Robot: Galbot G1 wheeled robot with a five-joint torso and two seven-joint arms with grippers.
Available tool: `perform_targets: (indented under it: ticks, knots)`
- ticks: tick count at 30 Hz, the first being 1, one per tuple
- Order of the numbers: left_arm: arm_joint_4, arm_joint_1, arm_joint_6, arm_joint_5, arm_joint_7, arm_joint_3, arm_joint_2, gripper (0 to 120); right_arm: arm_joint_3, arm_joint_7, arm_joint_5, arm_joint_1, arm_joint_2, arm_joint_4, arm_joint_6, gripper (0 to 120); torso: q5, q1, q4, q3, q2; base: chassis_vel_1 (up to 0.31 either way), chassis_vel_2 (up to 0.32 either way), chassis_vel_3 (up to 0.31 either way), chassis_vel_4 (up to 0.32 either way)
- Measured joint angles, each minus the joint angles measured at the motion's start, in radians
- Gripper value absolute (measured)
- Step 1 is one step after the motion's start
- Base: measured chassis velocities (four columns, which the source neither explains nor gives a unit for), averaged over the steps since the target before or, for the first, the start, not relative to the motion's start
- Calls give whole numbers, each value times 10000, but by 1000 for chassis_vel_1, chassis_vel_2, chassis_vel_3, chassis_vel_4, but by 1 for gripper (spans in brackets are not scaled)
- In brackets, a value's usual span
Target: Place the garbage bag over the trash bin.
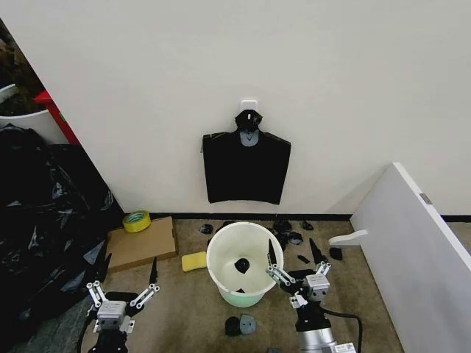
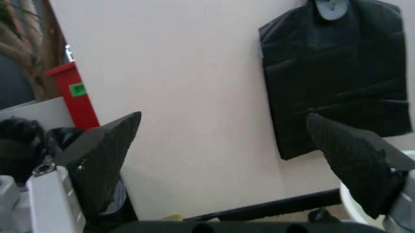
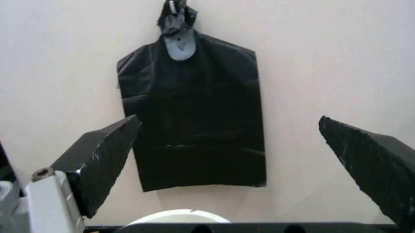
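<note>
The trash bin (image 1: 228, 288), a round white bucket with a pale green base, stands on the floor in front of me, with a small black scrap (image 1: 241, 265) inside. Its rim (image 3: 178, 216) shows low in the right wrist view. The garbage bag, a flat square black bundle (image 1: 245, 168) (image 2: 337, 73) (image 3: 194, 121) with a knotted top, hangs from a wall hook behind the bin. My right gripper (image 1: 292, 250) (image 3: 227, 119) is open beside the bin's right rim. To the bin's left, my left gripper (image 1: 131, 265) (image 2: 224, 116) is open and holds nothing.
A big heap of black plastic sheeting (image 1: 44, 220) fills the left. A cardboard sheet (image 1: 140, 246), a yellow tape roll (image 1: 136, 220) and a yellow sponge (image 1: 194, 261) lie left of the bin. Black scraps (image 1: 239, 323) litter the floor. A white panel (image 1: 412, 243) slants at the right.
</note>
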Motion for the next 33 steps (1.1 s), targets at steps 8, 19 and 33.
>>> perform_targets:
  ticks: [8, 19, 33]
  knots:
    - [-30, -20, -105, 123, 203, 8, 68, 100, 500, 175, -66, -1, -397, -93, -67, 100, -5, 0, -1, 0, 0, 0, 0, 0, 0]
    - [-110, 133, -209, 54, 262, -103, 97, 100, 118, -208, 977, 343, -958, 12, -767, 100, -6, 0, -2, 0, 0, 0, 0, 0, 0]
    - [-117, 642, -757, -780, 880, -506, 32, 100, -743, -1139, 5420, 3909, -2127, -1375, -2196, 100, -6, 0, 0, 1, 0, 0, 0, 0, 0]
